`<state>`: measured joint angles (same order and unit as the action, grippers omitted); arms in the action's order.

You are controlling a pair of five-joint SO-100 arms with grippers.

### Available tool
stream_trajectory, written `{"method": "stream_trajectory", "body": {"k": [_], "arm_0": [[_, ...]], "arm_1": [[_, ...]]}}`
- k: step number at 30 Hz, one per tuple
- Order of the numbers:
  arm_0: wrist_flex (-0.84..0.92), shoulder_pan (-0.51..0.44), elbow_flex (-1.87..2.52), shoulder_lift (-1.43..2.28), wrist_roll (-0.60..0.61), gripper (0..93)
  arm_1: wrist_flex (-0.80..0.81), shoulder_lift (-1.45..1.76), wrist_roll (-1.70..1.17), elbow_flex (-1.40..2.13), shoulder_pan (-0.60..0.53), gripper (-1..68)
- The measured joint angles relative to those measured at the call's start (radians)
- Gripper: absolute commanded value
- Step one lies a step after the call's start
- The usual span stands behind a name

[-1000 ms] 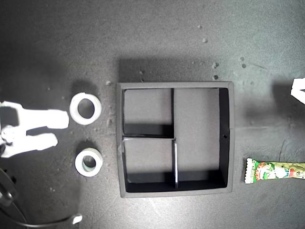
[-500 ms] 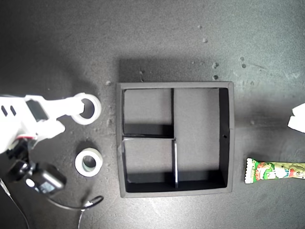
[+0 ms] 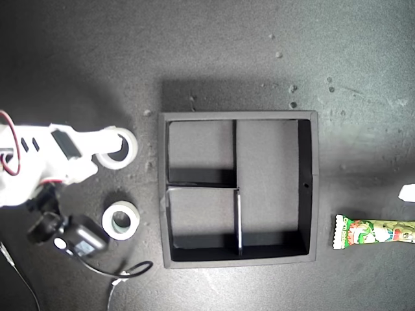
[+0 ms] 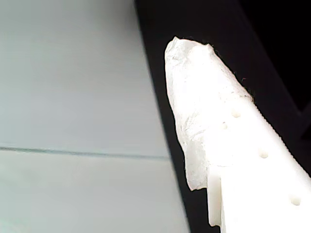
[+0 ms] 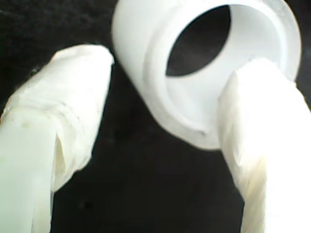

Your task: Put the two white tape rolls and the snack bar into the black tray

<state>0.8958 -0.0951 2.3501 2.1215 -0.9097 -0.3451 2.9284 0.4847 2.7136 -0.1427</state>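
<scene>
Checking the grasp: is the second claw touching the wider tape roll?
Touching. The second wrist view shows one finger pressed over the wider tape roll rim, the other finger apart from it.

2 white tape rolls (image 3: 117,147) (image 3: 120,221), snack bar (image 3: 375,232), empty black tray (image 3: 238,259)

The square shallow black tray (image 3: 238,188) with raised walls serves as the landmark, and all three of its compartments hold nothing. To the exterior view's left of the tray lies the wider white tape roll with the big hole (image 3: 117,148), level with the tray's upper small compartment. The smaller white tape roll with the greyish core (image 3: 120,220) lies below it in that view, level with the lower small compartment, the two rolls apart from each other and from the tray. To the exterior view's right of the tray, near its lower corner, lies the long narrow green-and-white snack bar (image 3: 375,232), running off that view's right edge.
</scene>
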Motion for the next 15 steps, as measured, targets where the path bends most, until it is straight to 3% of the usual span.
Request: {"method": "stream_trajectory", "body": {"k": [9, 15], "arm_0": [[-0.035, -0.032, 0.003, -0.017, -0.009, 15.7], [-0.094, -0.031, 0.054, -0.049, -0.043, 19.0]], "arm_1": [[-0.331, -0.744, 0.015, -0.706, 0.046, 27.9], [-0.572, -1.042, 0.230, -1.052, 0.038, 26.2]]}}
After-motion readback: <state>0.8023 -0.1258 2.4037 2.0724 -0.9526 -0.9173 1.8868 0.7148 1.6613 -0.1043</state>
